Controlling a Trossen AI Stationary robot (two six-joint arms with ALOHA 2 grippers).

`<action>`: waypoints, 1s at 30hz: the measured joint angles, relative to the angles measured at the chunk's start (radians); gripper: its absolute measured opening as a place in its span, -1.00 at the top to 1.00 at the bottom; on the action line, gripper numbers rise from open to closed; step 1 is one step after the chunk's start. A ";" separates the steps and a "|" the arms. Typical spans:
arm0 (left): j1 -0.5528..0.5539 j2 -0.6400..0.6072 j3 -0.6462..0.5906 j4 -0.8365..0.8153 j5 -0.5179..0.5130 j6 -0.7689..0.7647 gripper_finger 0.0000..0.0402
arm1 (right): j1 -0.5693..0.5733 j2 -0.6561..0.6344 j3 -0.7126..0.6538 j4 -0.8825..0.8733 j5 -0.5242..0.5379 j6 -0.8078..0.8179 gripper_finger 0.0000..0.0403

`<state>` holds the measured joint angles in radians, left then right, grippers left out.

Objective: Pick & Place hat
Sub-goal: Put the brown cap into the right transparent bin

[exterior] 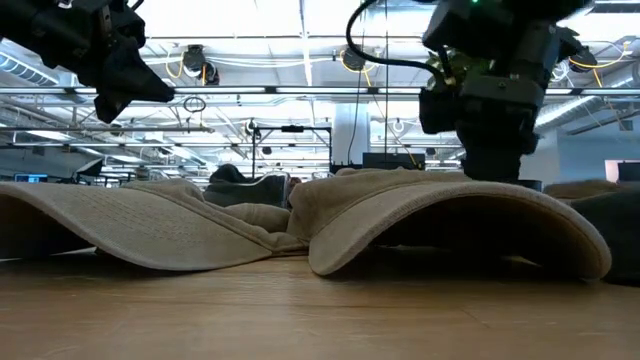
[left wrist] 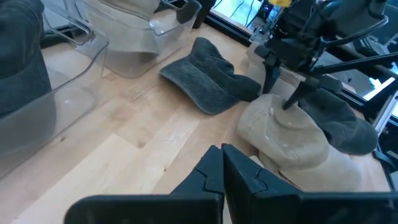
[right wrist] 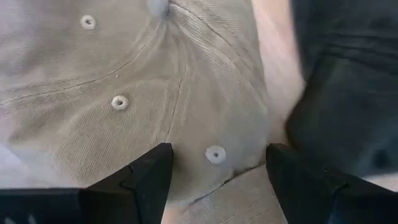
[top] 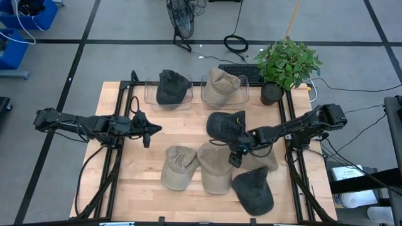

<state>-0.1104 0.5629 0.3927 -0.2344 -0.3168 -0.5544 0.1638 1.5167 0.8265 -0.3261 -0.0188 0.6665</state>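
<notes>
Several caps lie on the wooden table, some tan and some dark. My right gripper (top: 235, 156) hangs open over the crown of the middle tan hat (top: 214, 174). In the right wrist view its two fingers stand on either side of that crown (right wrist: 118, 102), close above the fabric. The hat rests brim-down on the table (exterior: 450, 205). My left gripper (top: 148, 130) is shut and empty, waiting over bare wood at the table's left side; it looks across at the right gripper (left wrist: 283, 93). My right gripper comes at the tan hat's crown (left wrist: 287, 121) from above, its fingers pointing down, one fingertip (left wrist: 292, 99) right at the fabric. I cannot tell whether it touches. The hat lies flat on the table.
Two clear bins at the far edge hold a dark hat (top: 171, 86) and a tan hat (top: 223, 85). A dark hat (top: 225, 124) lies just beyond the right gripper. Another tan hat (top: 177, 168) and a dark hat (top: 254, 191) lie nearer. A potted plant (top: 284, 63) stands at the far right corner.
</notes>
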 joint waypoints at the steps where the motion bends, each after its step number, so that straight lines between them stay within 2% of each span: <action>1: 0.000 0.000 0.000 0.000 -0.001 -0.001 0.96 | 0.000 0.000 -0.017 0.036 -0.008 -0.001 -0.17; 5: 0.000 0.000 0.000 0.000 -0.020 -0.002 0.94 | 0.000 0.000 -0.062 0.117 -0.007 -0.008 -0.07; 9: 0.000 0.000 0.000 0.000 -0.029 -0.001 0.98 | 0.000 0.000 -0.091 0.172 0.004 -0.030 0.13; 12: 0.000 0.000 0.000 0.000 -0.034 -0.001 0.94 | 0.000 0.000 -0.106 0.203 0.018 -0.037 0.38; 17: 0.000 0.000 0.000 0.000 -0.035 0.013 0.92 | 0.001 0.000 -0.106 0.204 0.019 -0.051 0.90; 18: 0.000 0.000 0.000 0.000 -0.035 0.021 0.94 | 0.001 -0.004 -0.106 0.203 0.019 -0.051 0.94; 23: 0.000 0.000 0.000 0.000 -0.035 0.035 0.96 | 0.002 -0.069 -0.106 0.204 0.018 -0.004 0.96; 27: 0.000 0.000 0.000 -0.001 -0.035 0.035 0.91 | 0.002 -0.188 -0.106 0.207 0.020 0.030 0.97; 30: 0.000 0.000 0.000 -0.001 -0.035 0.038 0.95 | 0.003 -0.295 -0.106 0.208 0.045 0.029 0.98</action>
<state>-0.1107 0.5629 0.3931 -0.2352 -0.3519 -0.5168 0.1665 1.2219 0.7208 -0.1181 0.0266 0.6955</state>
